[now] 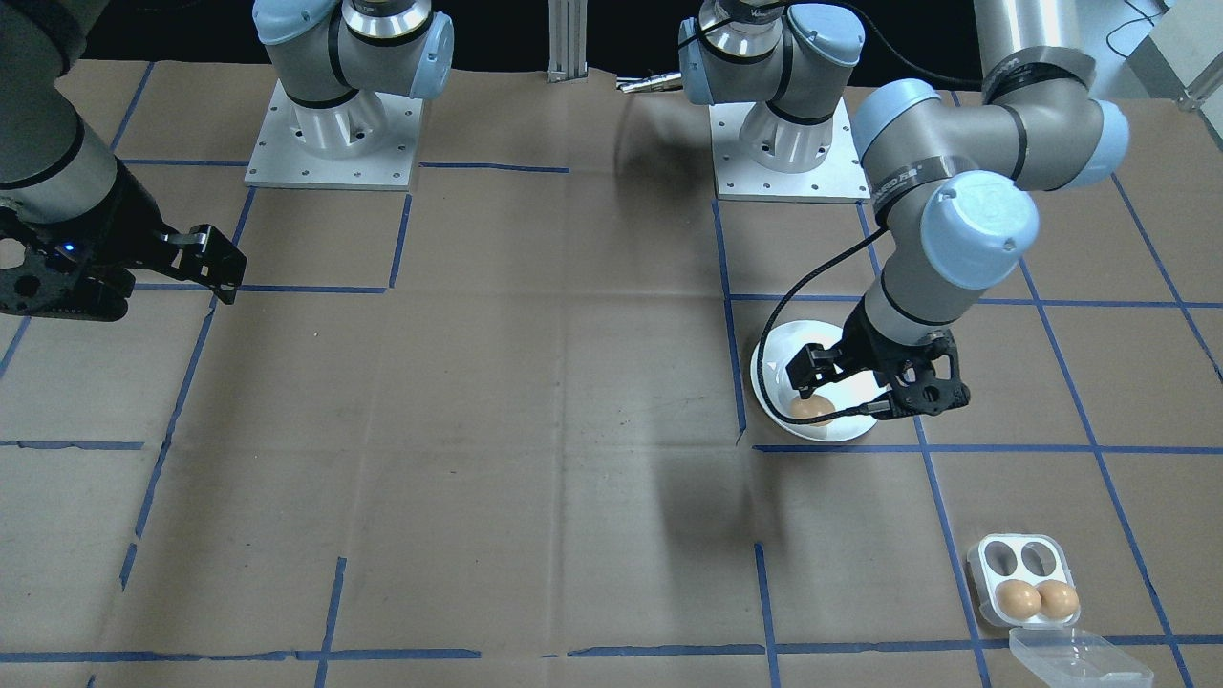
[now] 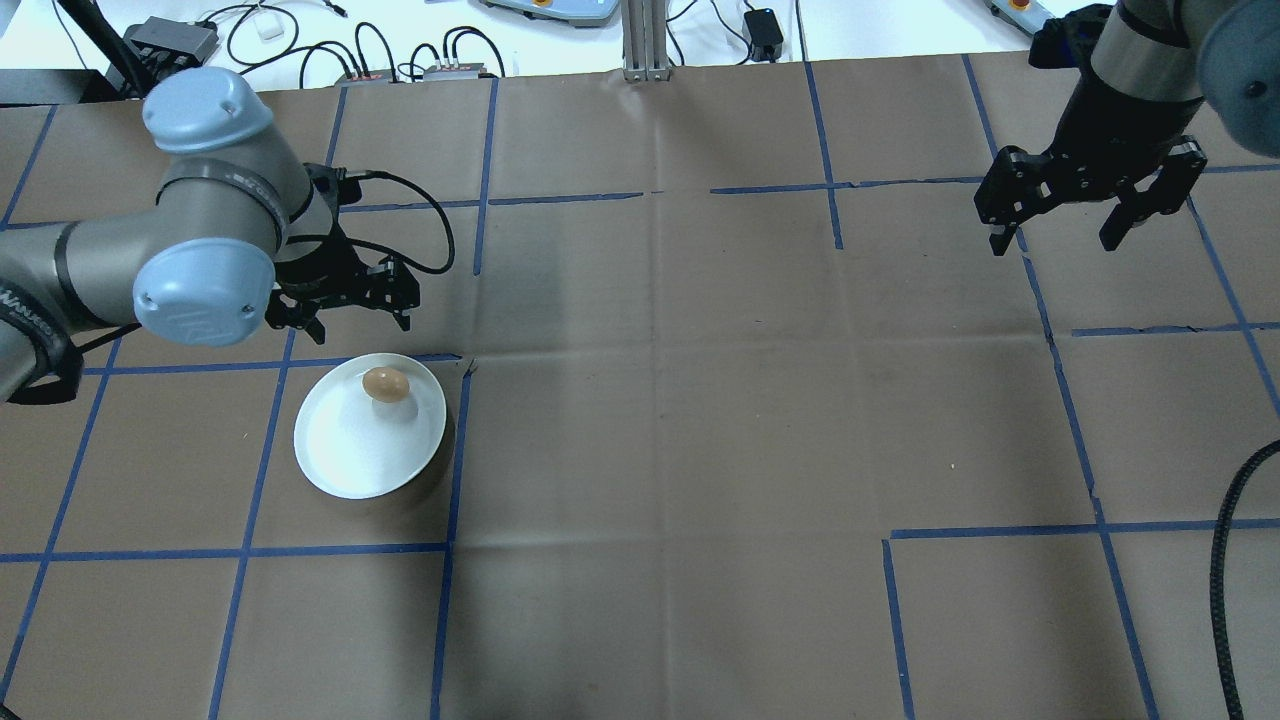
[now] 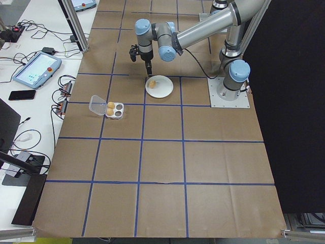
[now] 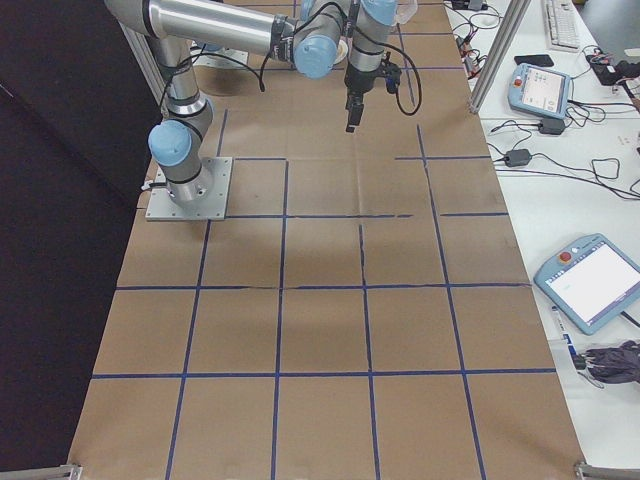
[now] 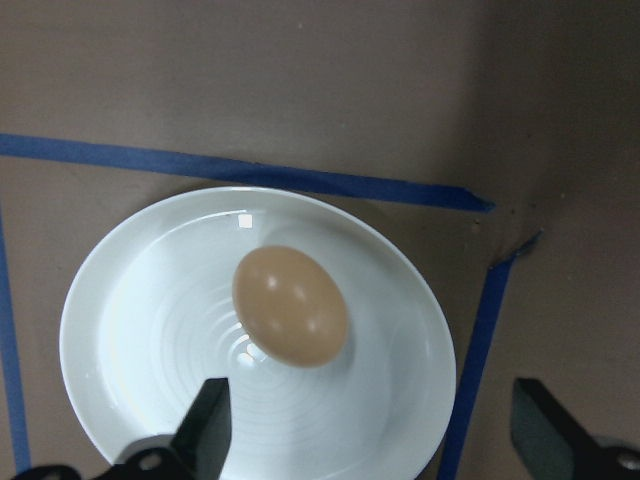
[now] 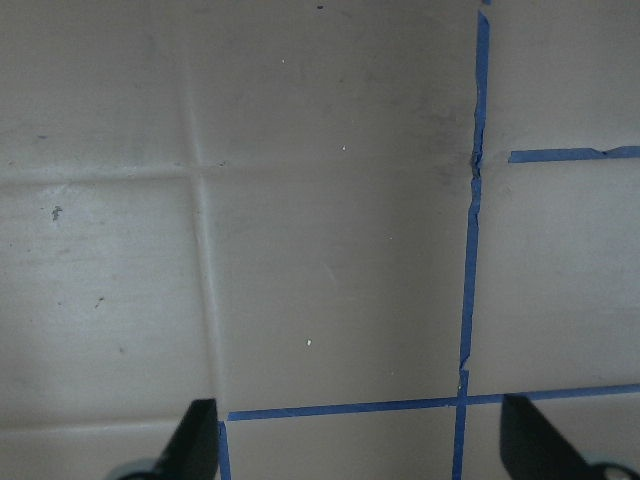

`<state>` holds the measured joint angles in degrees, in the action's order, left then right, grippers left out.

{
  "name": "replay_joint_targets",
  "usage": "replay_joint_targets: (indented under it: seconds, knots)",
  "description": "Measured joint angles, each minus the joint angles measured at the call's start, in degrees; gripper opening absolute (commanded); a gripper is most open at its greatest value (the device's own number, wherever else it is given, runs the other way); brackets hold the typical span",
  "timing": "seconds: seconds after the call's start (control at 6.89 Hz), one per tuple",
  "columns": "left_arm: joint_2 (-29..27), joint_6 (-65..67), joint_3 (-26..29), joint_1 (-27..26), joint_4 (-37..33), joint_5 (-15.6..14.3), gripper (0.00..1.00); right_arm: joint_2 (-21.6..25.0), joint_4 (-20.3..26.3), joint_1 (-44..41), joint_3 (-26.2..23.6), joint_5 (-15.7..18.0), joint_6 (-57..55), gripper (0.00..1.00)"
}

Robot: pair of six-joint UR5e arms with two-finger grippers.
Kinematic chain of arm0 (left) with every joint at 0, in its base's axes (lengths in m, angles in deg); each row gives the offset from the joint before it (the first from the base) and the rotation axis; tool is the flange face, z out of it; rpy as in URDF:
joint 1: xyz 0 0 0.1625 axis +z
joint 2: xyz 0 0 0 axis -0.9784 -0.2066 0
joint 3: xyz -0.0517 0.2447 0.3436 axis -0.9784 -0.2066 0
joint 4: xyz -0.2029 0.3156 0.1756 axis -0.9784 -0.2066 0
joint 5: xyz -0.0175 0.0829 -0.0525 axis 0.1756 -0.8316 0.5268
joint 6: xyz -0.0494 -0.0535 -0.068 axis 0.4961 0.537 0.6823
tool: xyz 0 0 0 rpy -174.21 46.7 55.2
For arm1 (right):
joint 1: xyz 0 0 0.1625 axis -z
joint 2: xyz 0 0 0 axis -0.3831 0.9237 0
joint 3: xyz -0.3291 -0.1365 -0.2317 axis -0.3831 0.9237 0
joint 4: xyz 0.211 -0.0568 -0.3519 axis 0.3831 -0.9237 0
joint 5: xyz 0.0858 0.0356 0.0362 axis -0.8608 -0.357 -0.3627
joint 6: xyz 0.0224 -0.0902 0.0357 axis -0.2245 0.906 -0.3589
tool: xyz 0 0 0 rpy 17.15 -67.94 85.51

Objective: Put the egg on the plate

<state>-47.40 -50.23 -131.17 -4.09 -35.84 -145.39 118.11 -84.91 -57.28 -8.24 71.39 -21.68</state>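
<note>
Fingers (image 5: 205,420) of the left gripper (image 5: 370,440) hang spread and empty above the egg (image 5: 290,305), which rests on the plate (image 5: 120,310); placing looks done. Right gripper (image 2: 1075,215) open, idle.

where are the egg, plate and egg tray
egg (image 5: 290,305), left wrist view, middle of its shell
plate (image 2: 345,450), overhead view, bare inner surface
egg tray (image 1: 1019,554), front-facing view, between its two empty holes
</note>
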Motion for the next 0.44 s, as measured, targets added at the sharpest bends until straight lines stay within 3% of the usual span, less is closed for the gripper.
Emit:
replay_joint_targets:
  seconds: [0.44]
  knots:
    - [-3.2, -5.0, 13.3, 4.0, -9.5, 0.3, 1.00, 0.0, 0.0, 0.0, 0.0, 0.0, 0.0, 1.00]
